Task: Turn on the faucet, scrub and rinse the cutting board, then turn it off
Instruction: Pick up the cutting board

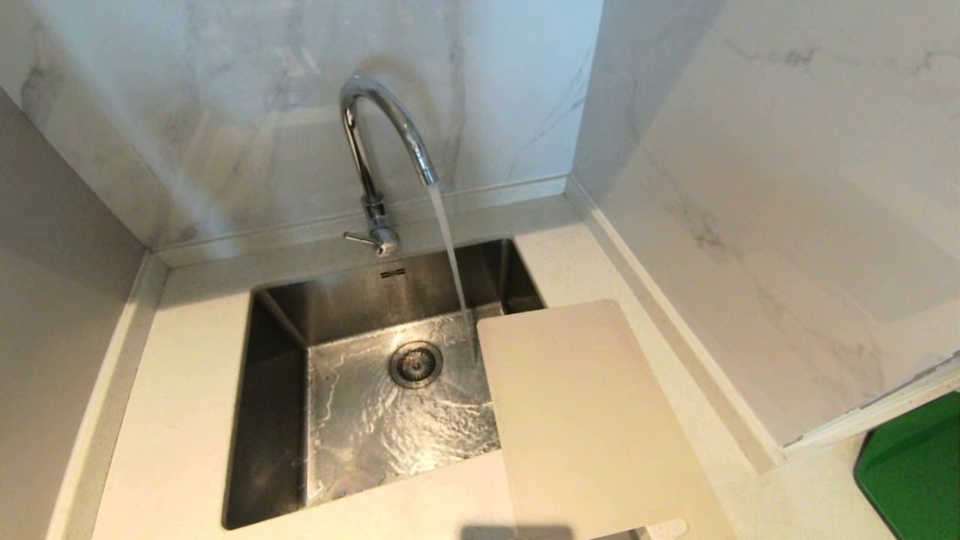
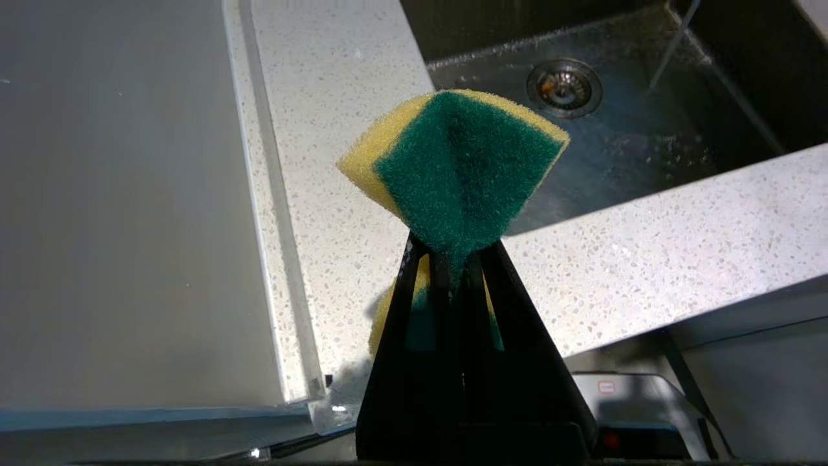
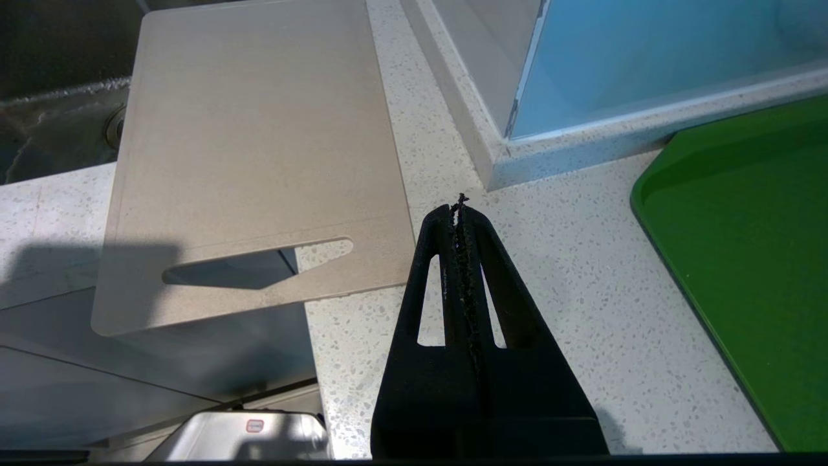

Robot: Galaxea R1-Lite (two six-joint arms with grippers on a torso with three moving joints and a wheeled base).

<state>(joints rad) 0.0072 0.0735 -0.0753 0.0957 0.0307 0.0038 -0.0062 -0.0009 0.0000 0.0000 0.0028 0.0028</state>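
The left gripper (image 2: 456, 249) hangs over the counter's near edge, pinching a folded green-and-yellow sponge (image 2: 462, 171); the right gripper (image 3: 460, 213), fingers pressed together, is empty beside the cutting board (image 3: 259, 155), which lies off-white across the sink's (image 1: 285, 420) right rim; beyond, the faucet (image 1: 375, 150) runs.

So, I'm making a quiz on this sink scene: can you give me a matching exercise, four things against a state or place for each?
Things:
1. faucet
2. cutting board
3. sponge
4. right gripper

States or places:
A. shut on nothing, over the counter
B. pinched in the left gripper
C. running water into the sink
D. lying partly over the sink's right edge

Pairs: 1-C, 2-D, 3-B, 4-A
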